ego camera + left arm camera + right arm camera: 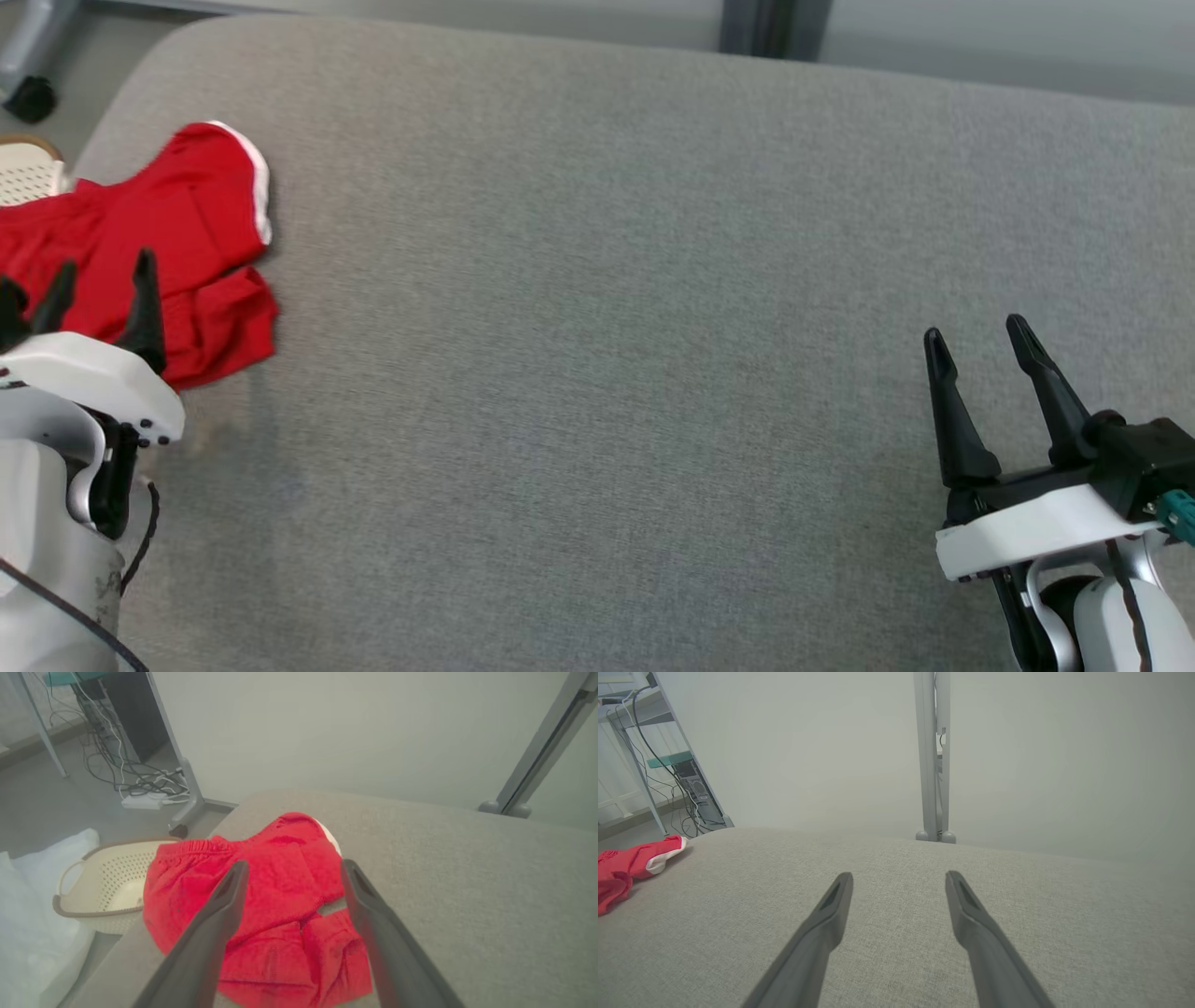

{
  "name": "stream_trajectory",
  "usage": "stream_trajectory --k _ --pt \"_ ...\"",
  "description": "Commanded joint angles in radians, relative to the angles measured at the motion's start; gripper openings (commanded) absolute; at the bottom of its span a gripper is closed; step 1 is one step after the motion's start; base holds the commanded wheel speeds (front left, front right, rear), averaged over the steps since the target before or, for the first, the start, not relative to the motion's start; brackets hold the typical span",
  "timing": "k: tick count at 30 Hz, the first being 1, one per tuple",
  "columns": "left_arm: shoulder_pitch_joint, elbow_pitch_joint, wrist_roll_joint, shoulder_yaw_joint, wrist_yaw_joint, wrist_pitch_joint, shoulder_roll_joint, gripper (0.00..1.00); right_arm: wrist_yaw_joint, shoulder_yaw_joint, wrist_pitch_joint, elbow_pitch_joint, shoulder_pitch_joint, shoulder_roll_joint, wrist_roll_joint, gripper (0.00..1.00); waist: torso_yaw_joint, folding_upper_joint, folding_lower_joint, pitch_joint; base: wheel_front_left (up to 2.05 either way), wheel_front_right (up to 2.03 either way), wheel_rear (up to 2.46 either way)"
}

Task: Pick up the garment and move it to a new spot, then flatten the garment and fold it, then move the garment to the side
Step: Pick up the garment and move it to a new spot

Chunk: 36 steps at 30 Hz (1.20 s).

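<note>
**Head view.** The garment (191, 233), a pair of red shorts with white trim, lies rumpled at the far left corner of the grey cloth-covered tabletop (607, 280). Part of it runs out past the picture's left edge. The left gripper (101, 299) hangs directly over the shorts' near part, its jaws spread wide and empty. The right gripper (976, 341) is well apart at the lower right, over bare cloth, jaws equally wide and empty. The left arm is plainly the nearer one. A pale perforated basket (28, 173) peeks in just beyond the tabletop's left edge.

**Left wrist view.** The left gripper (294, 865) points straight at the shorts (271, 933), which lie ahead of and below the fingers, not yet touched as far as I can tell. The elastic waistband sits toward the basket (107, 877) side, and the white-trimmed leg hem toward the far side. The heap is too bunched for a clean long axis. My judgement is that a short drop and a pinch on a raised fold would do. Nothing stands in the way. The basket and a white bag (28, 933) sit below the edge, and cables (126, 779) lie on the floor.

**Right wrist view.** The right gripper (899, 877) faces empty tabletop (1017, 905). The shorts (626, 868) are far off to its left, and a grey post (931, 756) stands behind the far edge.
</note>
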Motion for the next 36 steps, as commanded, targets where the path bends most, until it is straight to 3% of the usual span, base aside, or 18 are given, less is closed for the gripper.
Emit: stream_trajectory --k 1,13,15,16,27,31,36 --pt "-0.032 0.068 -0.015 -0.004 -0.015 0.002 -0.001 1.00 0.000 0.003 0.002 -0.007 -0.020 -0.006 -0.003 1.00 -0.044 -0.0001 0.0000 0.055 0.00 0.00 0.00" --pt "-0.178 0.452 -0.080 -0.053 -0.061 -0.016 0.012 0.98 0.000 0.034 0.018 -0.025 -0.090 -0.006 -0.019 1.00 -0.120 -0.0001 0.0000 0.173 0.00 0.00 0.00" --pt "-0.192 0.483 -0.082 -0.061 -0.062 -0.027 0.017 0.16 0.000 0.030 0.011 -0.021 -0.089 -0.006 -0.012 1.00 -0.124 -0.0001 0.0000 0.179 0.00 0.00 0.00" --pt "-0.200 0.499 -0.081 -0.064 -0.063 -0.032 0.023 0.00 0.000 0.030 0.009 -0.018 -0.087 -0.006 -0.008 1.00 -0.126 -0.0001 0.0000 0.180 0.00 0.00 0.00" --pt "-0.278 0.474 -0.044 -0.073 -0.022 -0.196 0.079 0.00 0.000 0.006 -0.017 0.008 -0.077 -0.006 0.005 1.00 -0.115 -0.0001 0.0000 0.125 0.00 0.00 0.00" --pt "-0.254 0.339 -0.016 -0.063 0.010 -0.204 0.078 0.00 0.000 -0.004 -0.024 0.024 -0.059 -0.006 0.014 1.00 -0.106 -0.0001 0.0000 0.072 0.00 0.00 0.00" --pt "-0.130 0.077 0.025 -0.053 0.051 -0.204 0.028 0.00 0.000 -0.019 -0.031 0.034 -0.034 -0.006 0.026 1.00 -0.105 -0.0001 0.0000 0.009 0.00 0.00 0.00"
